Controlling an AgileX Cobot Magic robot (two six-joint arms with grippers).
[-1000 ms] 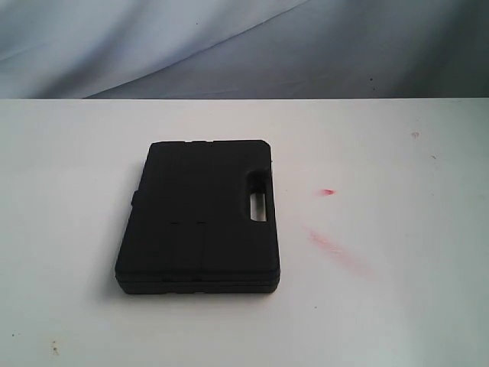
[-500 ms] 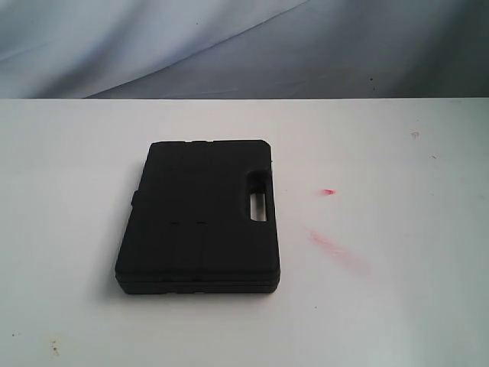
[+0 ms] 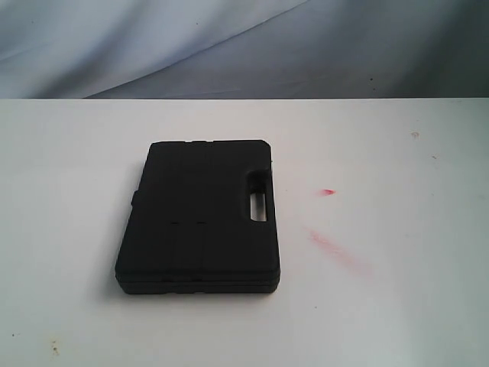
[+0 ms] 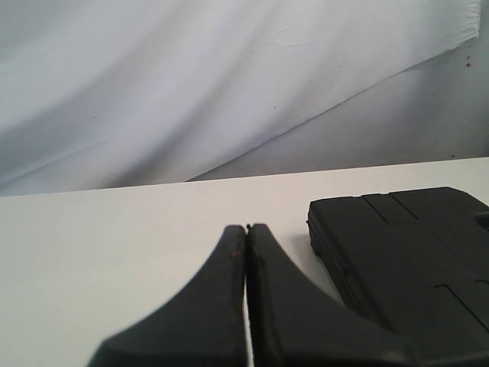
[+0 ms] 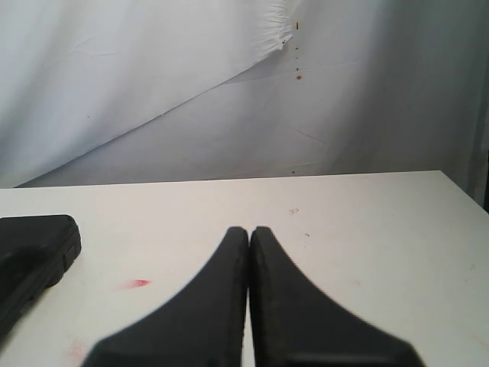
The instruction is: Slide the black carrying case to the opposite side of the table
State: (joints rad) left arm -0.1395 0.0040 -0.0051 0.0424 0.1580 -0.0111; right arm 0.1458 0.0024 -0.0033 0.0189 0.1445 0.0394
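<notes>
The black carrying case (image 3: 199,218) lies flat on the white table (image 3: 397,306), left of the middle, its handle slot toward the right. Neither arm shows in the exterior view. In the left wrist view my left gripper (image 4: 247,228) is shut with nothing in it, hovering over bare table beside the case (image 4: 405,260), apart from it. In the right wrist view my right gripper (image 5: 249,229) is shut and empty too, and a corner of the case (image 5: 34,248) shows off to one side, well away from the fingertips.
Red smear marks (image 3: 330,243) and a small red spot (image 3: 328,191) lie on the table right of the case. A few dark specks (image 3: 53,348) sit near the front left. A grey-white cloth backdrop (image 3: 229,46) hangs behind the table's far edge.
</notes>
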